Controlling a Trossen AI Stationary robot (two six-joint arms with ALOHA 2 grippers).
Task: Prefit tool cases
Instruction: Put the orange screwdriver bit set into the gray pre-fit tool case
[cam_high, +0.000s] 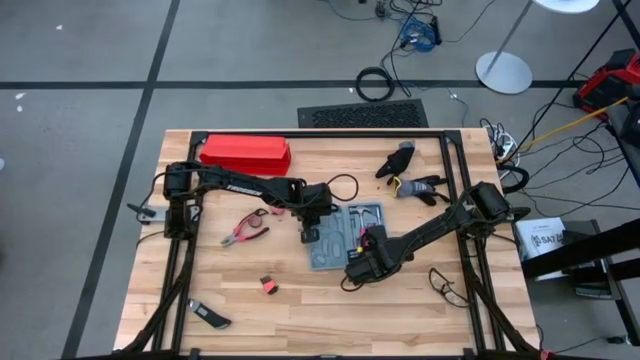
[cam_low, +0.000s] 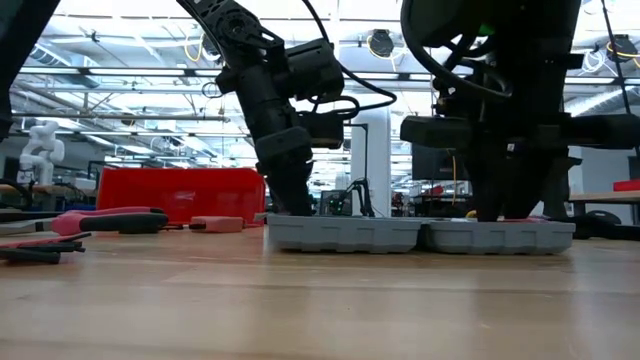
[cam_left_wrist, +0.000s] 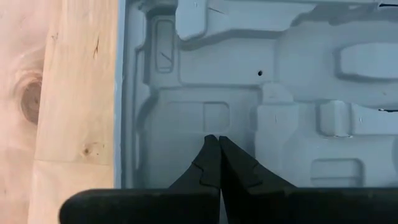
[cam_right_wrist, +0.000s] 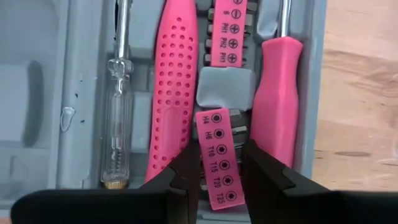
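The tool case (cam_high: 345, 238) lies open and flat mid-table, a blue-grey shell with grey moulded recesses; both halves rest on the wood (cam_low: 420, 235). My left gripper (cam_left_wrist: 214, 142) is shut, its tips down inside the case's left half (cam_high: 318, 225). My right gripper (cam_right_wrist: 219, 152) stands over the other half, shut on a pink bit holder (cam_right_wrist: 217, 158). That half also holds a clear-handled screwdriver (cam_right_wrist: 118, 118), a pink dotted handle (cam_right_wrist: 171, 87), a pink screwdriver (cam_right_wrist: 277, 99) and a second bit strip (cam_right_wrist: 229, 31). My left gripper presses its shut fingertips (cam_left_wrist: 219, 155) down on the grey moulded floor (cam_left_wrist: 214, 118) of the case's left half, slanting steeply down from the table's left. The case lies flat on the table under them. My right gripper pinches the pink bit holder by its two long edges, near the end marked T20 (cam_right_wrist: 222, 180), between its two fingers (cam_right_wrist: 186, 171). The fingers point down and lie across the strip. The strip lies along the case, between the dotted handle and the pink screwdriver.
A long red box (cam_high: 245, 153) stands at the far left. Pink-handled pliers (cam_high: 245, 232) lie left of the case, black gloves (cam_high: 408, 172) at the far right, a small red-and-black piece (cam_high: 268, 285) and a dark tool (cam_high: 208, 316) near the front. Bare wood lies front centre.
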